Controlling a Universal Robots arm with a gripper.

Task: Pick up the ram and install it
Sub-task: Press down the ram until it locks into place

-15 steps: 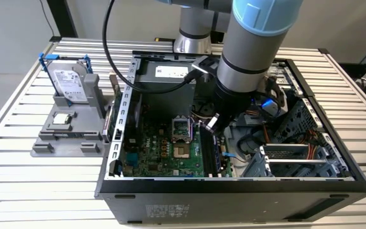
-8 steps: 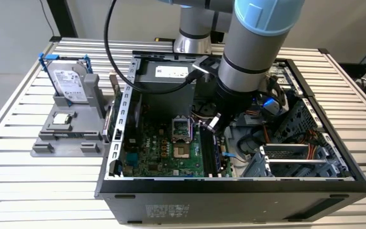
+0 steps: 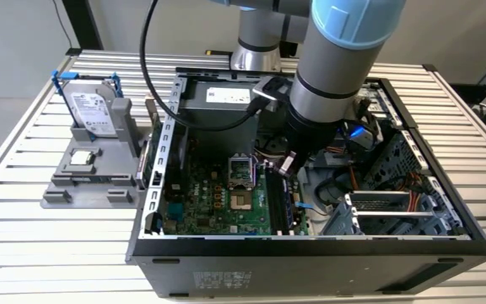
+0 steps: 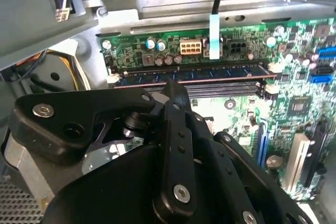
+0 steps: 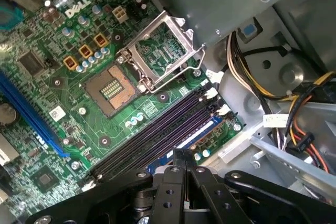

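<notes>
The ram [image 4: 210,72] is a long thin stick standing in the motherboard's outermost memory slot, seen as a bluish strip [image 5: 195,136] beside the empty black slots [image 5: 157,129]. My gripper [image 4: 173,85] is shut, its black fingers pressed together with nothing between them. The fingertips sit right at the ram's upper edge near one end; I cannot tell whether they touch it. In the exterior view the gripper [image 3: 283,166] reaches down into the open computer case [image 3: 311,244], above the slots [image 3: 281,202].
The open processor socket [image 3: 238,171] lies beside the slots. Bundled cables [image 5: 247,77] and a metal drive cage [image 3: 395,206] crowd the case's right. On the exterior view's left, a grey stand [image 3: 91,183] holds a hard drive [image 3: 91,111] and a small square chip [image 3: 80,158].
</notes>
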